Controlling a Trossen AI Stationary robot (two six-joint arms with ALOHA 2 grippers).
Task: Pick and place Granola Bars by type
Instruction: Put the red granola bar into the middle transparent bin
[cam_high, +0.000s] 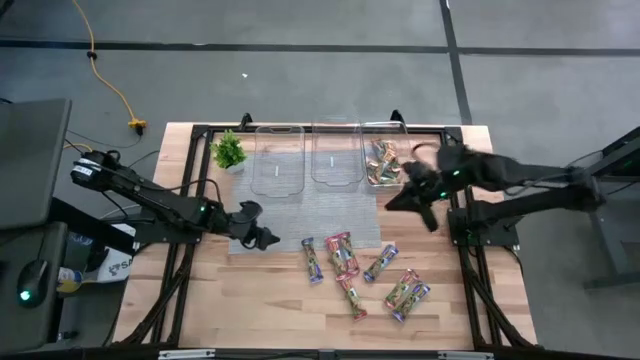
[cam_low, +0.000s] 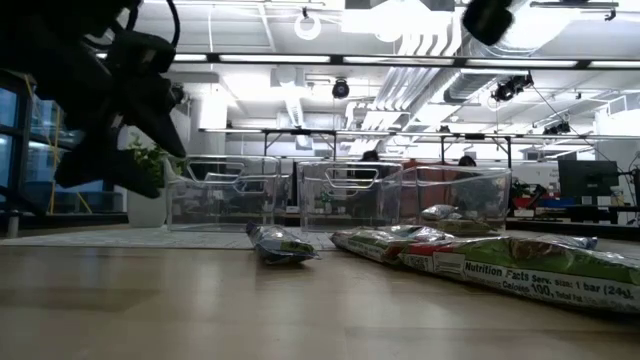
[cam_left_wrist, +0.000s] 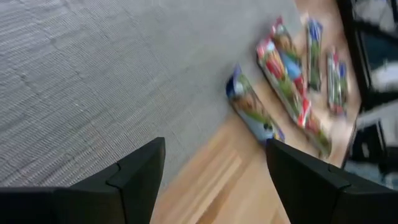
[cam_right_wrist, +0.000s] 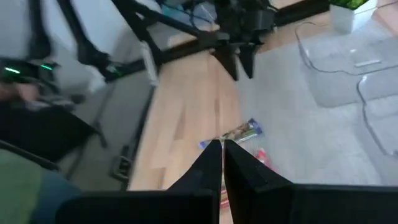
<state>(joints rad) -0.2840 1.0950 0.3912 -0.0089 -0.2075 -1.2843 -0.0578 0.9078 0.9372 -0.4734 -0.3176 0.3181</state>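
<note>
Several granola bars lie flat on the wood near the table's near edge, among them a blue one (cam_high: 312, 260), a red-pink one (cam_high: 340, 250) and green ones (cam_high: 405, 292). More bars (cam_high: 384, 160) lie in the right clear tub. My left gripper (cam_high: 262, 238) hovers open over the grey mat's near edge, left of the loose bars; in its wrist view (cam_left_wrist: 214, 180) the blue bar (cam_left_wrist: 252, 112) lies ahead of the fingers. My right gripper (cam_high: 400, 198) is raised just near of the right tub, its fingers shut (cam_right_wrist: 221, 163) with nothing showing between them.
Three clear tubs (cam_high: 278, 158) (cam_high: 335, 152) (cam_high: 400, 128) stand in a row at the far side. A small green plant (cam_high: 229, 151) sits left of them. Bare wood (cam_high: 230, 300) lies near-left.
</note>
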